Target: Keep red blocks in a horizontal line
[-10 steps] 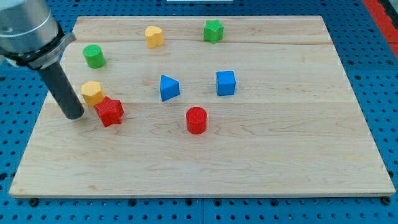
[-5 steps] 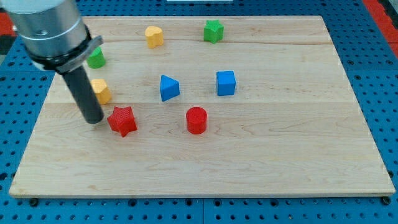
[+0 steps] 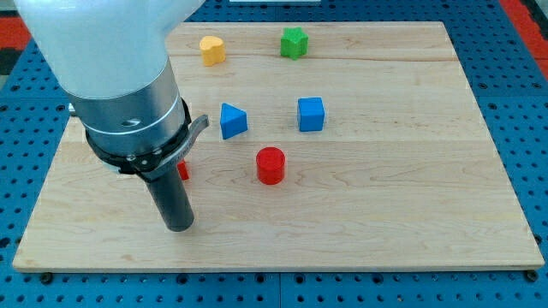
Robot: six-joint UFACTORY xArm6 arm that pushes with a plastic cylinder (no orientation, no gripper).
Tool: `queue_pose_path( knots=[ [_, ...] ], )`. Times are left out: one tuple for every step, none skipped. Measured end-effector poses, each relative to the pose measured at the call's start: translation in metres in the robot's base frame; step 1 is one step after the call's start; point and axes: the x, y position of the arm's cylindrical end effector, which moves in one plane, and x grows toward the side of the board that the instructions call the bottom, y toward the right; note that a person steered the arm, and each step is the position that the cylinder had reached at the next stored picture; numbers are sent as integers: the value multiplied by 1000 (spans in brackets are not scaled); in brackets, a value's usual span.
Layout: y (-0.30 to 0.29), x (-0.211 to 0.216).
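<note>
Down near the view's bottom left, my tip rested on the wooden board, with no jaws to open or close and nothing held.

Just above the tip, a sliver of a red block showed beside my rod, its shape hidden by the arm. Up and to the right sat the red cylinder, roughly level with that sliver. Farther up were the blue triangular block and the blue cube. Well above, near the top edge, lay the yellow block and the green star-like block.
</note>
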Motion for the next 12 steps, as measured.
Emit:
queue_pose_path(
  knots=[
    [0,0],
    [7,0],
    [64,8],
    [118,4],
    [115,-24],
    [109,-38],
    [53,-15],
    [36,-43],
    [62,-47],
    [96,-47],
    [101,-53],
    [121,-44]
  ],
)
